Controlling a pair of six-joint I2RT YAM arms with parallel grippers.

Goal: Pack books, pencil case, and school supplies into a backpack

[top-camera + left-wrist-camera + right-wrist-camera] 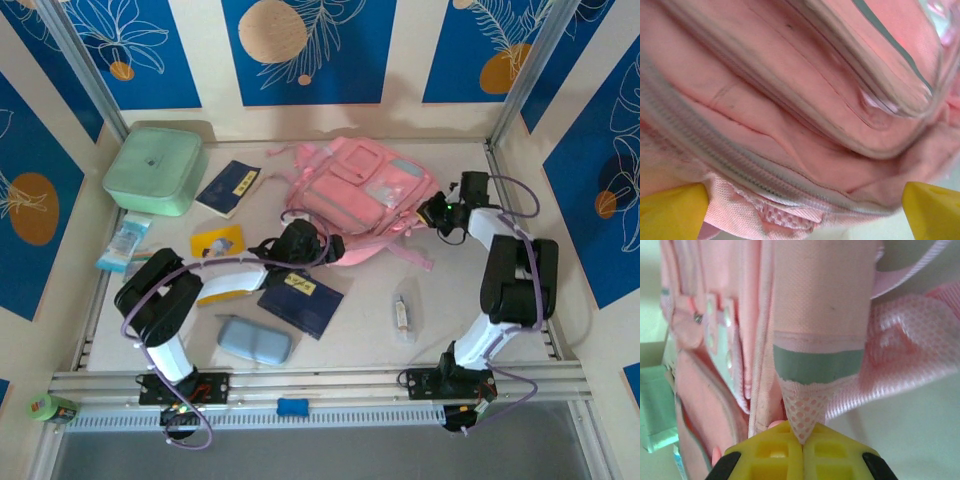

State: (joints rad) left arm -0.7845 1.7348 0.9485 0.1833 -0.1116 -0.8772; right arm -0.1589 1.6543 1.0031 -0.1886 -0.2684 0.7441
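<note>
The pink backpack (360, 190) is lying flat toward the far middle of the bench (360, 335), its front pockets facing up. The right end effector (437, 213) is pressing in at the backpack's right edge and is clenched. In the right wrist view its yellow fingers (770, 455) are meeting tip to tip and pinching the white mesh point of a pink tab (805, 415), which is banded in grey-green. The left end effector (300, 240) is sitting at the backpack's near-left corner and is released. In the left wrist view its yellow fingertips (670, 212) are standing wide apart at the bottom corners, gripping nothing, with pink fabric and a grey zipper (730, 167) running between and above them. The far navy booklet (230, 187) is lying left of the backpack, just beside the mint-green box (152, 170) in the far-left corner. The near navy booklet (300, 302) is lying just in front of the left arm's wrist. The yellow booklet (217, 243) is lying partly under the left arm. The pencil case (254, 341) is resting near the front edge, just left of the near navy booklet. The wrapped stick (403, 315) is lying by itself on bare bench between the backpack and the right arm's base. The pale blue packets (125, 245) are lying at the left edge, just in front of the mint-green box.
</note>
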